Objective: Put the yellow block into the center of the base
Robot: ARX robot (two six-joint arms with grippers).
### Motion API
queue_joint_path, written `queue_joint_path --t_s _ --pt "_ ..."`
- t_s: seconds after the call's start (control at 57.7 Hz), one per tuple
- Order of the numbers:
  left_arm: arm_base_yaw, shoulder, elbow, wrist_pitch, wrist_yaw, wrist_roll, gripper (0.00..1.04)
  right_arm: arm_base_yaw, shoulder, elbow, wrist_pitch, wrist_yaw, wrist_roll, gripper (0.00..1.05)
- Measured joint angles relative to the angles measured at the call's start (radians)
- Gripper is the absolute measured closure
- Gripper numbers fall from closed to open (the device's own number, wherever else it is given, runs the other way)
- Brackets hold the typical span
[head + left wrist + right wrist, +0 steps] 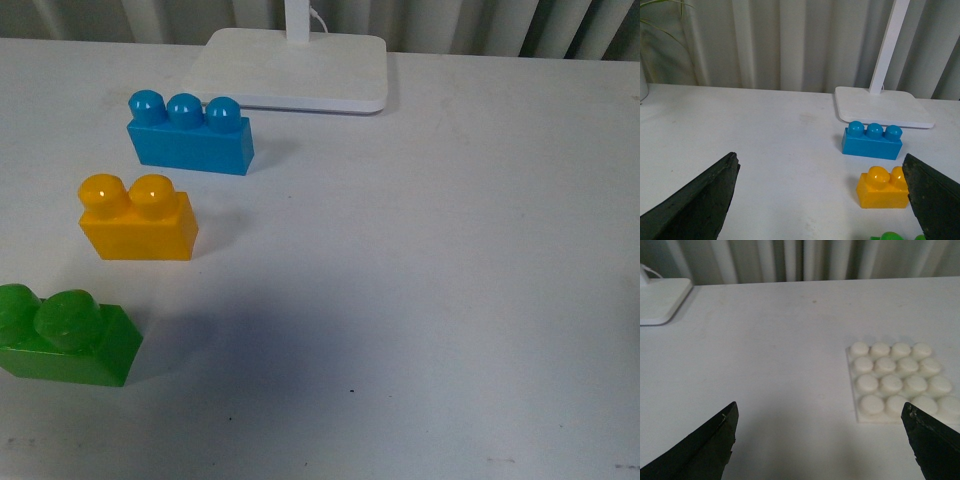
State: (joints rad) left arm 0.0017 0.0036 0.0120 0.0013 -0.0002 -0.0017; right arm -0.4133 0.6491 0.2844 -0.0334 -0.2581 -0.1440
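White surface [430, 300], pale curtains behind, and nothing grasped. The left hand [819, 160] hangs with fingers wide apart and empty, and the yellow block [882, 189] stands upright ahead of it, off toward one finger, between the blue brick [872, 140] and the green brick [65, 335]. The right hand [819, 410], equally spread and empty, faces the base [900, 382], which lies flat with its studs bare and does not show in the front view. I judge this the reach for the block: the left hand must shift across, descend astride its flat sides, then close.
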Motion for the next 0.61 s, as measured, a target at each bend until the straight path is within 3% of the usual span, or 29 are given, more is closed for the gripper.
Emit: queue_joint_path --t_s 0.277,0.607 --pt "0.000 0.000 0.000 0.000 0.000 0.000 0.06 -0.191 0.544 0.273 0.023 -0.016 -0.169 0.09" --pt "0.000 0.000 0.000 0.000 0.000 0.000 0.06 -0.251 0.844 0.463 0.051 0.032 -0.281 0.09"
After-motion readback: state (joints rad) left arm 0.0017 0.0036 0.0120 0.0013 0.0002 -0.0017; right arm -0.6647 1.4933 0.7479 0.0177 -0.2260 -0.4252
